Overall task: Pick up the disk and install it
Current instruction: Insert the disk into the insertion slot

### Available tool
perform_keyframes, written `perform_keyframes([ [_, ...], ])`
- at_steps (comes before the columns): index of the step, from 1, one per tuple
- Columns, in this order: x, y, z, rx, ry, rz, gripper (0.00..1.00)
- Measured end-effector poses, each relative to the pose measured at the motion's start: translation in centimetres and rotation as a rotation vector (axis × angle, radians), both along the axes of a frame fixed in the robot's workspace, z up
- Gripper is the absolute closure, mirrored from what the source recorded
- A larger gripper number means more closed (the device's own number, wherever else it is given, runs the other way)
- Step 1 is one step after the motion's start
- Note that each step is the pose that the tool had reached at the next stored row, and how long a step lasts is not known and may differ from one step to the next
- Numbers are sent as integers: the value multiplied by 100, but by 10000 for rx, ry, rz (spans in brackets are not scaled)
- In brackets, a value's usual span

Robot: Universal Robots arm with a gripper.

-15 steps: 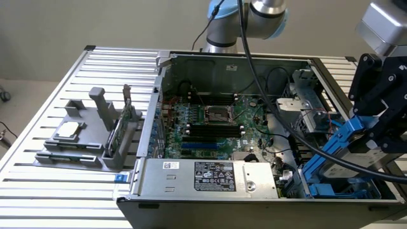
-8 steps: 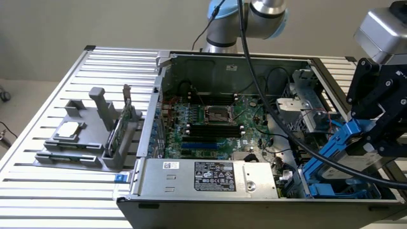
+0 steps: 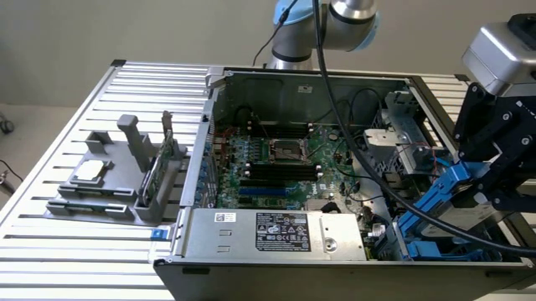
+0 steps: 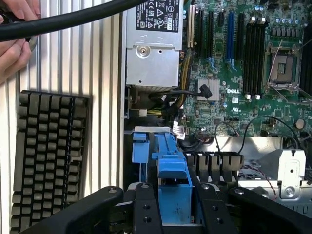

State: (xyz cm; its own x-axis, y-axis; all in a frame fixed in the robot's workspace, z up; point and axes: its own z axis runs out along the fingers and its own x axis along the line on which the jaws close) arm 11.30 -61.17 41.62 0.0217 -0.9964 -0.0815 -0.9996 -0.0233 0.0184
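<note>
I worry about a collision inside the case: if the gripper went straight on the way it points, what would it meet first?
Probably the blue brackets just ahead of the disk clamped in the gripper. The disk would touch them before the gripper itself does. Depth is unclear.

This is looking like a robotics lab. A robot arm is standing at a slatted metal table, its gripper holding a disk at an open PC case. A keyboard and a fixture are lying beside it.
</note>
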Motion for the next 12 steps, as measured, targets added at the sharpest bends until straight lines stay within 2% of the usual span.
perform_keyframes([
  [4,2,-4,-9,37,28,11,66],
  [5,3,-4,-10,46,31,13,59],
  [12,25,-6,-10,71,36,43,59],
])
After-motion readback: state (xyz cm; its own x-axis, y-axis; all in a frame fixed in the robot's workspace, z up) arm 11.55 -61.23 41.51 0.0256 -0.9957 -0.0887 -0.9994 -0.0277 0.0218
